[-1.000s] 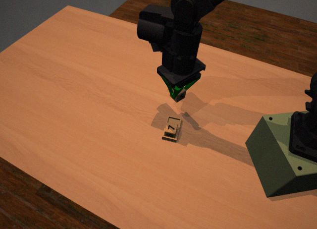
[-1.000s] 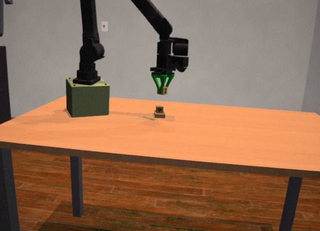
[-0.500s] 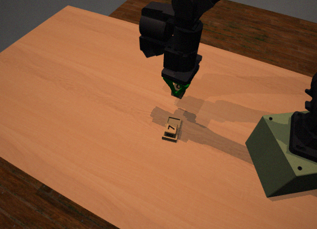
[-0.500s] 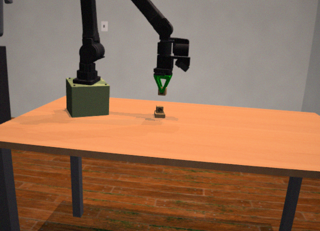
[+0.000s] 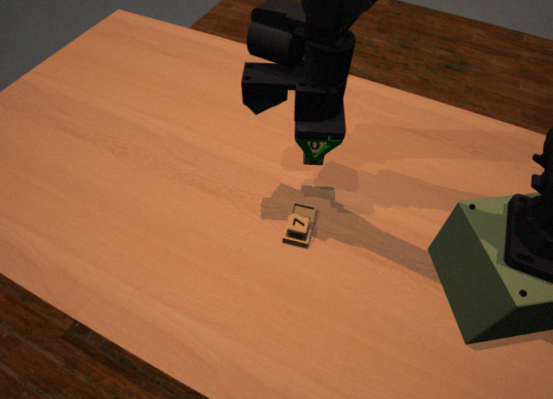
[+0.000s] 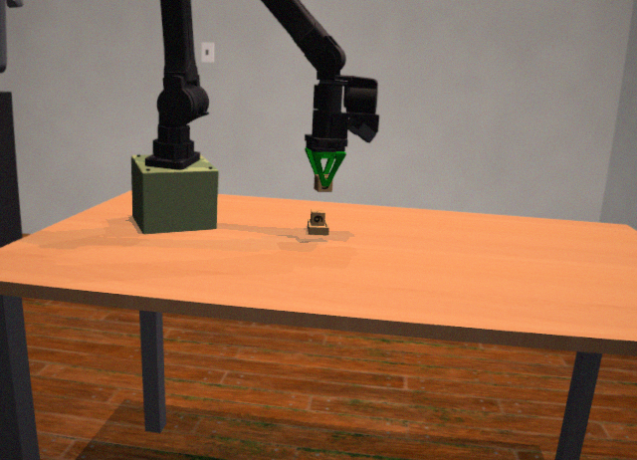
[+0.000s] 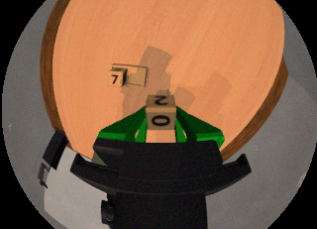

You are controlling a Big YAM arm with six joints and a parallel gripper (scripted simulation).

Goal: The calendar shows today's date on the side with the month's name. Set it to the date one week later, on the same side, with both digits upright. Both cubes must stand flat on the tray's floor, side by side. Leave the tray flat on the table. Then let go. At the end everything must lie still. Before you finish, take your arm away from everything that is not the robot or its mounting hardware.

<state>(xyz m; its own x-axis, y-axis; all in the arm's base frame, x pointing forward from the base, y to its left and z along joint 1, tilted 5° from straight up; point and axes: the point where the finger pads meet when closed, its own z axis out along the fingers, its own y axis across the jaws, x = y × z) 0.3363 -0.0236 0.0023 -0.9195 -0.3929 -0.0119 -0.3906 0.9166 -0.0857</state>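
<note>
A black robot arm (image 5: 327, 51) (image 6: 304, 31) grips a numbered wooden cube (image 5: 314, 147) (image 6: 323, 183) (image 7: 160, 112) between the green fingers of its pincer (image 5: 314, 155) (image 6: 324, 179) (image 7: 160, 109), holding it in the air above a wooden counter (image 5: 155, 252) (image 6: 437, 280) (image 7: 208, 41); in the wrist view the held cube shows a 0 and a 2; below, and apart from it, the calendar's small tray (image 5: 305, 205) (image 6: 318, 230) (image 7: 137, 77) sits on the counter, bearing a second cube (image 5: 297, 225) (image 6: 318, 218) (image 7: 116, 77) at one end, a 7 on its top face, the other end of the tray bare; a green mounting block (image 5: 468, 269) (image 6: 174, 200) supports the arm's base at the counter's side.
</note>
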